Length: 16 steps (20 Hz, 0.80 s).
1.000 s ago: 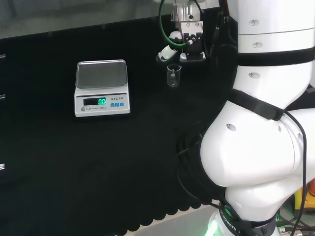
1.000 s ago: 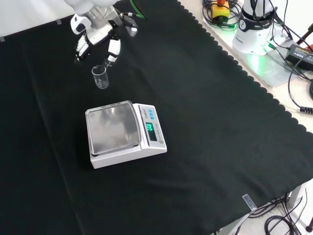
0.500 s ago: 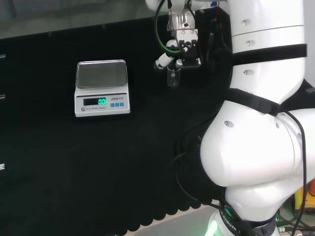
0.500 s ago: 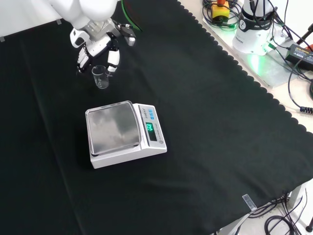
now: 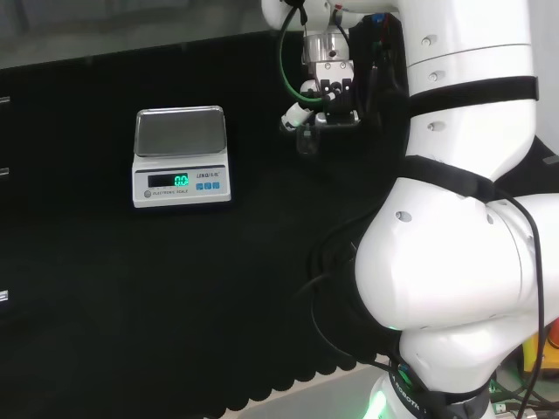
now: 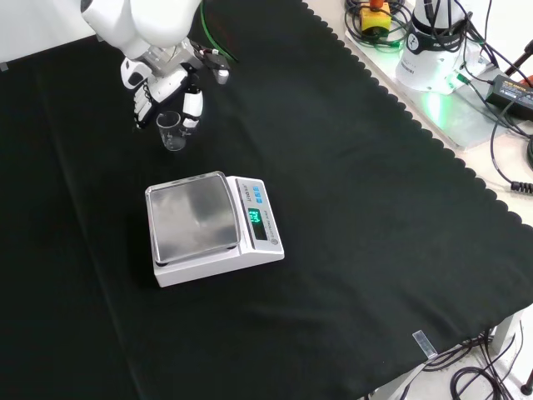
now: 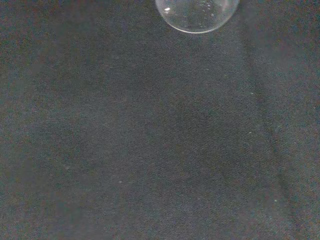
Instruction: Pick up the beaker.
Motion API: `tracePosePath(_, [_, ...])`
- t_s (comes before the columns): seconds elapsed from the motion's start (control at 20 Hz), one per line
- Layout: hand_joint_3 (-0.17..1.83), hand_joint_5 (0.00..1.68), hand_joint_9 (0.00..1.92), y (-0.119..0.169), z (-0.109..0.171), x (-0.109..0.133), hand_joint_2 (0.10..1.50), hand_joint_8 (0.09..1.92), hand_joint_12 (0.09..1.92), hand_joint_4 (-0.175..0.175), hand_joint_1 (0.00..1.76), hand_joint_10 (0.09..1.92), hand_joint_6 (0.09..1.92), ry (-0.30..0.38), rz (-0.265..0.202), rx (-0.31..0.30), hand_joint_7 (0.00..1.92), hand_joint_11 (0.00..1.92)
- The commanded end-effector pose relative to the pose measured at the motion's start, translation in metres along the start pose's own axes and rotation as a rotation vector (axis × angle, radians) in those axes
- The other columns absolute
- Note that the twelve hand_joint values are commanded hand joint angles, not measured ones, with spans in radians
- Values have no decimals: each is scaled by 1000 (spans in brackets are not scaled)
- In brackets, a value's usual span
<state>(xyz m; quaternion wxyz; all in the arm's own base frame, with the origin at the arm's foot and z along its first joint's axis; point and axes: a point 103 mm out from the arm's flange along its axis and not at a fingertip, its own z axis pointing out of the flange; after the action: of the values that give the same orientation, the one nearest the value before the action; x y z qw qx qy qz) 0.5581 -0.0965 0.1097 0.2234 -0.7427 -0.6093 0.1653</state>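
Note:
A small clear glass beaker [image 5: 307, 141] [image 6: 172, 132] stands upright on the black cloth, to the right of the scale in the head view. The black and white hand [image 5: 328, 90] [image 6: 162, 82] hangs right over it, pointing down. In the front view its fingers [image 6: 191, 103] reach down on both sides of the beaker's rim and look straight rather than curled round the glass. I cannot tell whether they touch it. The wrist view looks down on the beaker's round bottom [image 7: 196, 14] against the cloth.
A white scale [image 5: 180, 156] [image 6: 211, 227] with a steel pan and a lit green display stands on the cloth a short way from the beaker. The arm's big white links [image 5: 463, 218] stand at the head view's right. Cables and a base unit [image 6: 433, 50] lie beyond the cloth's scalloped edge.
The hand has come down from above the beaker until its fingers flank the rim. The beaker and scale have not moved.

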Motion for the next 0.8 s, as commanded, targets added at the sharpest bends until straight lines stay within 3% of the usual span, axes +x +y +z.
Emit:
tracePosePath(0.05, [446,398,148,5,5,-11,877,791,1495,-120,512,904,87,30,32,10,106,100])
tracePosePath(0.45, [445,416,182,12,16,-15,867,803,1479,-122,585,916,87,50,44,15,145,176])
tracePosePath(0.8, [526,689,690,13,9,-8,838,807,1259,-163,816,778,139,24,63,-34,581,684])
